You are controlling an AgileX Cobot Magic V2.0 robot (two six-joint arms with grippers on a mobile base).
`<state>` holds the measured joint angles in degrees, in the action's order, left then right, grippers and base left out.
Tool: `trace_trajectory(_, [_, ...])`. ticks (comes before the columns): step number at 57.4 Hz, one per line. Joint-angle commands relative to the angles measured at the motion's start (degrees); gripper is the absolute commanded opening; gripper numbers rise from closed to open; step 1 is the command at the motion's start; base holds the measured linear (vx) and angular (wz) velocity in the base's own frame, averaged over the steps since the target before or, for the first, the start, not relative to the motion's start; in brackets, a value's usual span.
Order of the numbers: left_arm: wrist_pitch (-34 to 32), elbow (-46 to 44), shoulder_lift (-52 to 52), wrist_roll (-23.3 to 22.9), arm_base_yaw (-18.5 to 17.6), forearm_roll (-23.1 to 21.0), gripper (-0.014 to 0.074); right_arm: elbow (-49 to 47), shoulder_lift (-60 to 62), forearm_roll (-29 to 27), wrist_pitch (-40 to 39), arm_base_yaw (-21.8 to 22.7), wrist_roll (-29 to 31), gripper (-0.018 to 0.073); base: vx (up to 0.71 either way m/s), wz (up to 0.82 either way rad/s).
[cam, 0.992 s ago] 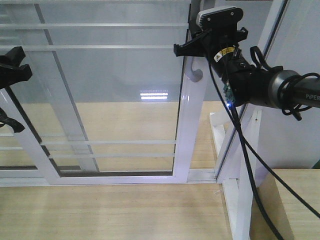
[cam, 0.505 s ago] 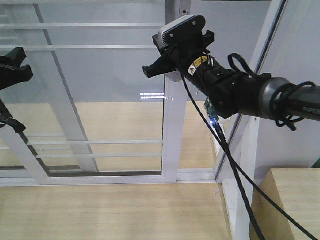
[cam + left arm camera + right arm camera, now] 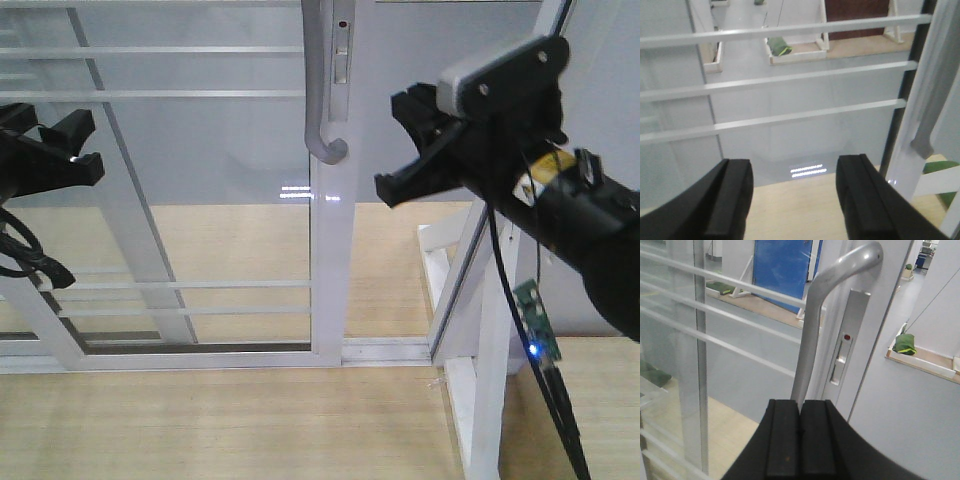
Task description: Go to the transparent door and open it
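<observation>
Transparent door (image 3: 200,180): a clear glass panel in a white frame, fills the left and middle of the front view, beyond the wooden floor (image 3: 200,420).
Rails (image 3: 180,95): thin white bars run level across the glass, in pairs high and low.
Handle (image 3: 318,100): a curved grey bar on the door's right upright, its hooked end pointing down; beside it sits a narrow lock plate (image 3: 842,357) with a red dot.
Right gripper (image 3: 800,410): its pads are pressed flat together with nothing between them. It hangs in the air to the right of the handle and clear of it; the bar rises just beyond the tips in the wrist view.
Left gripper (image 3: 795,200): its fingers (image 3: 725,200) are spread wide and empty, facing the glass and rails at the far left, well apart from the handle.
Right side: a slanted white frame (image 3: 490,330) stands near the right arm (image 3: 580,220).
</observation>
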<state>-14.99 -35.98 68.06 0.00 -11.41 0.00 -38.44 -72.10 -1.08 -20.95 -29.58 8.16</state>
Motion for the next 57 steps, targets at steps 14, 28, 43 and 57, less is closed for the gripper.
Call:
trace_trajectory(14, [-16.21,-5.67,11.72,-7.89,-7.13,5.09,0.0491,9.78,10.56,-0.17,-4.62,0.01,0.40,-0.0006,0.00,0.00])
trace_trajectory(28, [-16.36,-19.81,23.57,-10.51,-9.28,7.68,0.0491,9.78,10.71,-2.69,-4.82,0.01,0.58,-0.0006,0.00,0.00])
trace_trajectory(43, [-12.37,-32.85,32.11,-19.01,-9.28,11.64,0.0491,9.78,10.71,-2.69,-4.76,0.01,2.90,-0.0006,0.00,0.00])
trace_trajectory(57, [-12.57,-39.21,36.36,-31.16,-9.94,25.40,0.0491,9.78,10.71,-2.74,-4.59,0.26,4.96,-0.0006,0.00,0.00])
